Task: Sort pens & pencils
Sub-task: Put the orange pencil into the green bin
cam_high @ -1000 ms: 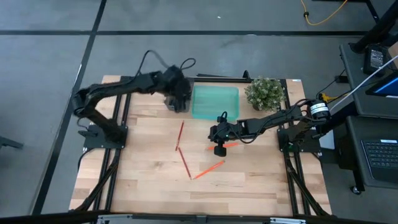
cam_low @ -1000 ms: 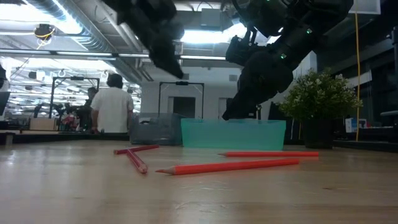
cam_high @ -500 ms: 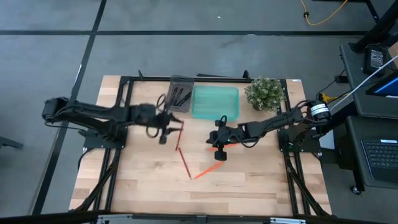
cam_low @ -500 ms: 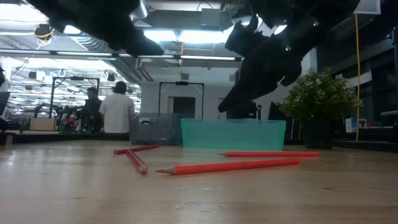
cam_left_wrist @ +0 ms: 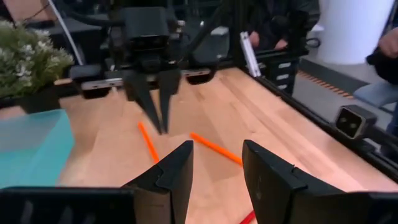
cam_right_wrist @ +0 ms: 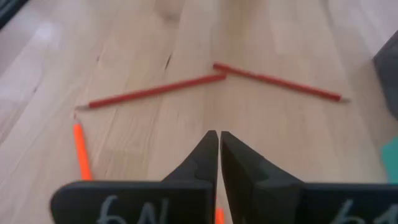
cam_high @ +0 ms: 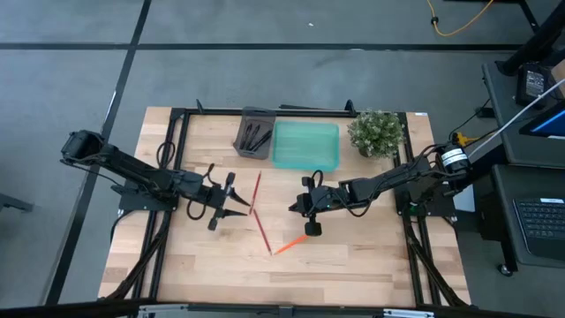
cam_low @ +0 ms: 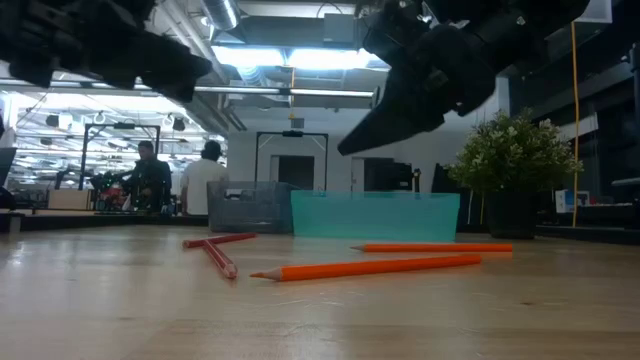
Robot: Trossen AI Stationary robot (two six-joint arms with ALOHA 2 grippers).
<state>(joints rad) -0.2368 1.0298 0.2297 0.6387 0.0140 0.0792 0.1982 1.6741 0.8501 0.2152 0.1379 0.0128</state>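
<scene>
Two red pencils [cam_high: 257,189] [cam_high: 262,230] lie on the table in a bent line. An orange pencil [cam_high: 292,245] lies near them, and a second orange one [cam_low: 440,247] lies under my right arm. The black pens [cam_high: 256,136] lie in the grey tray [cam_high: 244,124] at the far edge. My left gripper [cam_high: 240,205] is open and empty, level, pointing right at the red pencils, just left of them. My right gripper [cam_high: 295,206] is shut and empty. It hovers right of the red pencils, over the second orange pencil [cam_left_wrist: 148,142], its tips slanting down and left toward the red pencils.
A teal tray [cam_high: 305,144] stands beside the grey tray at the far edge, and a potted plant [cam_high: 375,132] stands at the far right. Bare wood lies along the near edge. People stand in the room beyond the table [cam_low: 205,178].
My left gripper has left the grey tray at the far edge and swung toward the table's left and near side. It is still well above the table, with its fingers pointing right at the red pencils. My right gripper has shifted slightly toward the left. The pencils have not moved.
</scene>
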